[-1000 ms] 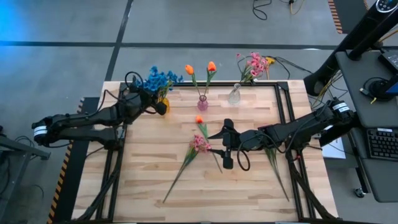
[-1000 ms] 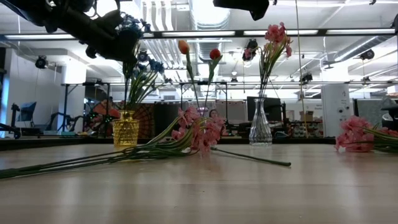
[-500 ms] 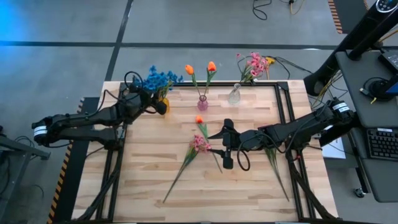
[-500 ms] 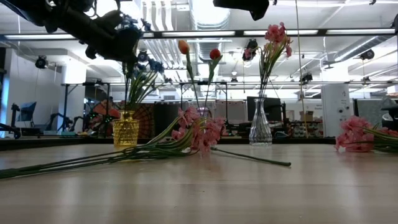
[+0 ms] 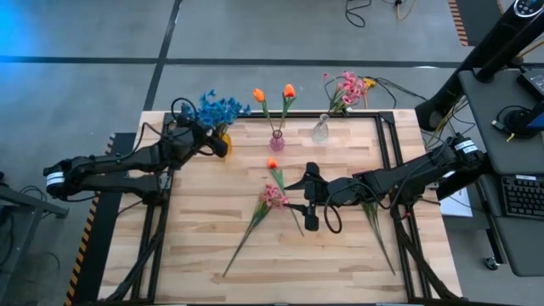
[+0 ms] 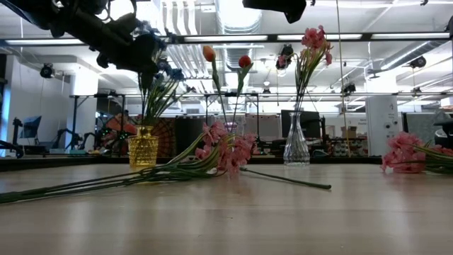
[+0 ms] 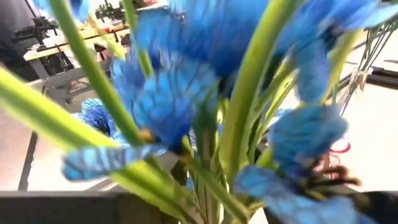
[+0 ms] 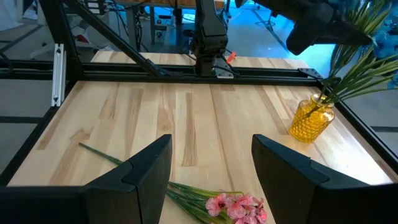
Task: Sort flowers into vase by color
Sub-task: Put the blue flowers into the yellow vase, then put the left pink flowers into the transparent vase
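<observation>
The left gripper (image 5: pixel 219 144) is at the blue flowers (image 5: pixel 221 108) in the bumpy yellow glass vase (image 6: pixel 143 147); whether its fingers are holding them cannot be told. The right gripper (image 5: pixel 309 195) waits with fingers wide above the pink blossom spray (image 5: pixel 272 196) on the wooden table (image 5: pixel 195 221), likely its next grab

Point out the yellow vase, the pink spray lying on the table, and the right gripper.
yellow vase (image 8: pixel 311 119), right wrist view, on its faceted glass body.
pink spray (image 5: pixel 273 196), high view, on its blossom head.
right gripper (image 5: pixel 308 196), high view, midway between its open fingertips.
</observation>
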`<act>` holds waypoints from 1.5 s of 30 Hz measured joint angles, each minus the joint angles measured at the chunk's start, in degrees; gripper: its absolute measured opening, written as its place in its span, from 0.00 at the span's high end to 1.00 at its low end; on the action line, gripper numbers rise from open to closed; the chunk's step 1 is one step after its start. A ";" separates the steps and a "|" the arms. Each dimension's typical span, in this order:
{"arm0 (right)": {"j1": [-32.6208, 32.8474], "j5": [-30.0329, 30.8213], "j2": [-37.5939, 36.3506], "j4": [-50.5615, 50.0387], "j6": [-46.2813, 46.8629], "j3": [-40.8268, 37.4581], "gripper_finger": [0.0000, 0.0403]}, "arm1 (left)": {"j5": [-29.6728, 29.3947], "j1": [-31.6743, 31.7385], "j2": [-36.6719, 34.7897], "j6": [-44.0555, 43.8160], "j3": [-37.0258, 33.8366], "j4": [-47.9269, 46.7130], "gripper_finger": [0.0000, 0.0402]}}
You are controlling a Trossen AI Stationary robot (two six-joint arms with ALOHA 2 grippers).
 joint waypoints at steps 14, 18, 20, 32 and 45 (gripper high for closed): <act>0.01 -0.01 0.00 0.01 0.41 -0.02 0.47 | 0.28 0.01 0.00 -1.97 0.00 -4.77 0.43; 0.02 -0.02 0.00 0.02 0.41 -0.02 0.47 | 0.08 0.00 -0.02 -3.65 0.00 -8.17 0.39; 0.00 -0.02 0.00 0.02 0.42 -0.02 0.47 | 0.02 0.01 -0.04 -4.97 0.00 -10.00 0.37; 0.01 -0.02 0.00 0.00 0.46 -0.02 0.47 | -0.01 -0.01 -0.23 -7.20 0.00 -17.62 0.32; 0.00 0.02 0.00 -0.96 4.54 -0.02 0.47 | 5.21 -0.01 -4.16 -12.88 0.00 -26.70 0.32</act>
